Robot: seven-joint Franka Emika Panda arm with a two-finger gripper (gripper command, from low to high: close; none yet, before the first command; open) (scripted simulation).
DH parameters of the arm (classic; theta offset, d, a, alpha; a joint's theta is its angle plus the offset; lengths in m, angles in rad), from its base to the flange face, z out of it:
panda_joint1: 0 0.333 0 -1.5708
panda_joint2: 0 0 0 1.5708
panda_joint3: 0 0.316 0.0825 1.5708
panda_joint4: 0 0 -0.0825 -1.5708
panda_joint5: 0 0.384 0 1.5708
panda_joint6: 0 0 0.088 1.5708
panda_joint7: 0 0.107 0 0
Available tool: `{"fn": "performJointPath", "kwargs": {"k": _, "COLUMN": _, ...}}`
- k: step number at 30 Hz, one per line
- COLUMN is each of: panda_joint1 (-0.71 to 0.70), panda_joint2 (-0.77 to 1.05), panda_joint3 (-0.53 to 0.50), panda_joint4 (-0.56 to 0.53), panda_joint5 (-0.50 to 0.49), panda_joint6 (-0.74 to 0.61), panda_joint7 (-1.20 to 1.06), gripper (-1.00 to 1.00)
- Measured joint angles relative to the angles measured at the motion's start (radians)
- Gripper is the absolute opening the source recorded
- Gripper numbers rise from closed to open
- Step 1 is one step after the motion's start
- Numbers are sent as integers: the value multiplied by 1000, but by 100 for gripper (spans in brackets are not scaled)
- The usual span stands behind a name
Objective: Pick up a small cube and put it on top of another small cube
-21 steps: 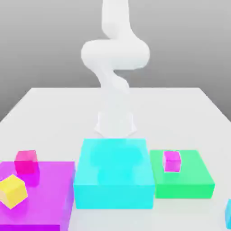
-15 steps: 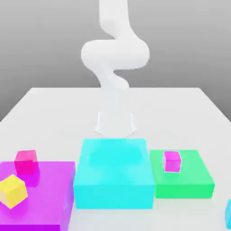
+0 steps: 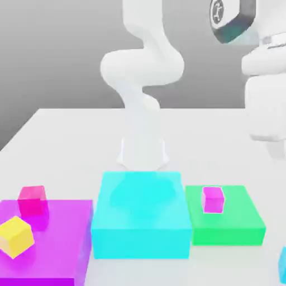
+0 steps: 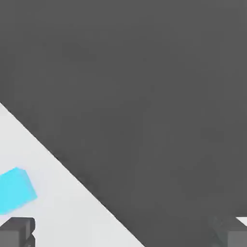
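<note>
1. Gripper (image 4: 124, 231) is hanging wide open with nothing in it, hovering toward 2–3 o'clock in the exterior view.
2. Blue cube (image 3: 283, 265) is sitting on the table (image 3: 72, 145) — roughly 4 o'clock from the green block (image 3: 228, 234), partly cut off by the frame.
3. Magenta cube (image 3: 213, 200) is resting on that green block, itself lying at 3 o'clock from the cyan block (image 3: 141, 240).
4. Pink cube (image 3: 32, 200) and yellow cube (image 3: 15, 237) are sharing the purple block (image 3: 58, 246) — yellow's sitting at pink's 7 o'clock.
</note>
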Motion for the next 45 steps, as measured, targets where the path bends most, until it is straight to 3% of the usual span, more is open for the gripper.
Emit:
{"fn": "performJointPath", "kwargs": {"k": 9, "panda_joint1": 83, "panda_joint2": 332, "panda_joint3": 58, "panda_joint4": 40, "panda_joint5": -89, "panda_joint6": 70, "panda_joint7": -118, "gripper": 0}}
{"fn": "performJointPath", "kwargs": {"k": 13, "panda_joint1": 118, "panda_joint2": 478, "panda_joint3": 35, "panda_joint4": 68, "panda_joint5": -135, "panda_joint6": 159, "panda_joint7": -108, "gripper": 0}}
{"fn": "performJointPath", "kwargs": {"k": 14, "panda_joint1": 126, "panda_joint2": 509, "panda_joint3": 26, "panda_joint4": 75, "panda_joint5": -143, "panda_joint6": 182, "panda_joint7": -103, "gripper": -100}}
{"fn": "performJointPath", "kwargs": {"k": 20, "panda_joint1": 129, "panda_joint2": 524, "panda_joint3": 22, "panda_joint4": 78, "panda_joint5": -147, "panda_joint6": 193, "panda_joint7": -101, "gripper": -100}}
{"fn": "performJointPath", "kwargs": {"k": 26, "panda_joint1": 95, "panda_joint2": 358, "panda_joint3": 62, "panda_joint4": 24, "panda_joint5": -96, "panda_joint6": 82, "panda_joint7": -151, "gripper": -100}}
{"fn": "performJointPath", "kwargs": {"k": 37, "panda_joint1": 17, "panda_joint2": -47, "panda_joint3": 94, "panda_joint4": -301, "panda_joint5": 37, "panda_joint6": 13, "panda_joint7": -443, "gripper": -100}}
{"fn": "performJointPath", "kwargs": {"k": 45, "panda_joint1": 47, "panda_joint2": -341, "panda_joint3": 40, "panda_joint4": -542, "panda_joint5": 131, "panda_joint6": -36, "panda_joint7": -660, "gripper": -100}}
